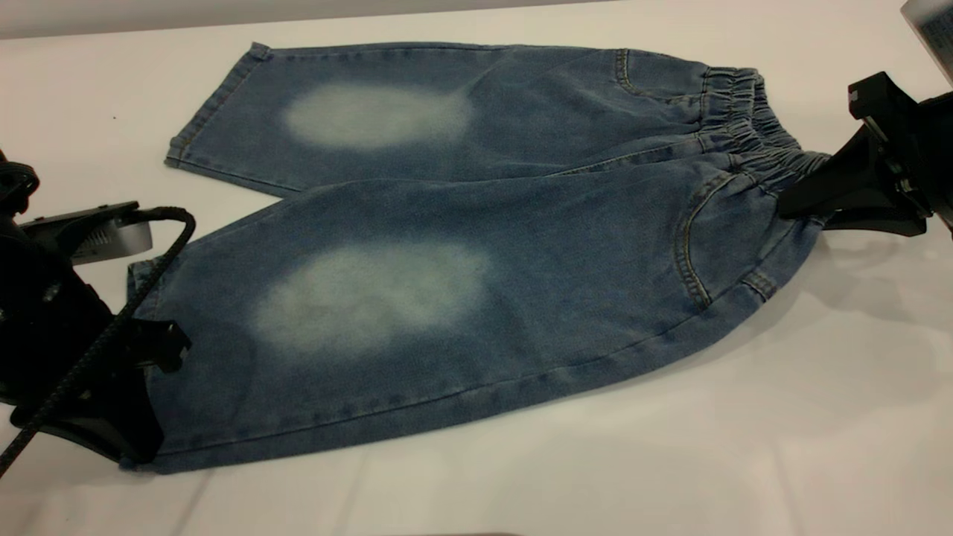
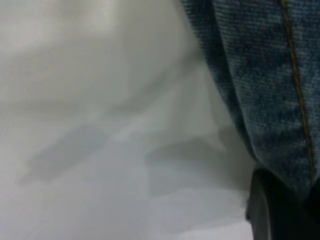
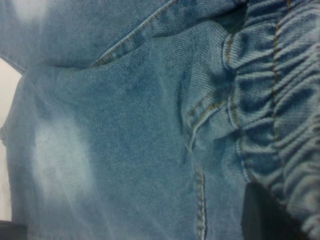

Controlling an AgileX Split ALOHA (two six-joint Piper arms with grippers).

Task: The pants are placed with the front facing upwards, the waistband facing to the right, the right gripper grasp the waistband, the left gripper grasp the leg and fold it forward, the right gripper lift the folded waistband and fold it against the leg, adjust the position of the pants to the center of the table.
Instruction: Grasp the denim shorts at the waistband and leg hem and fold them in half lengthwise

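The short blue denim pants with pale faded oval knee patches (image 1: 461, 253) lie flat and front-up on the wide, plain white smooth surface (image 1: 670, 447), sitting toward twelve o'clock of its middle, legs pointing to nine o'clock and the ruched, elasticated denim waistband (image 1: 752, 126) at three o'clock.

The right tool, a black angular one with tapered wedge-shaped jaws (image 1: 793, 202), has its tips on the near end of that waistband and looks clamped on the gathered cloth. The wrist view shows only a dark corner of a jaw over the ruching, so I judge rather than see how deep the bite goes.

The left tool, bulky and black with a braided cable and a small grey boxy module (image 1: 141, 402), sits at the hem of the nearer leg, at about eight o'clock. Denim hangs right against its jaw in the wrist view. It has closed on the hem.

The risks, as I read it:
- A shallow bite on the elastic could let the waistband slip out once lifted.
- If the left tool has caught only the hem's edge, the leg may drop midway through the fold.
- Uneven lifting would skew the fold, leaving the legs misaligned.
- The braided cable could drag across the leg.
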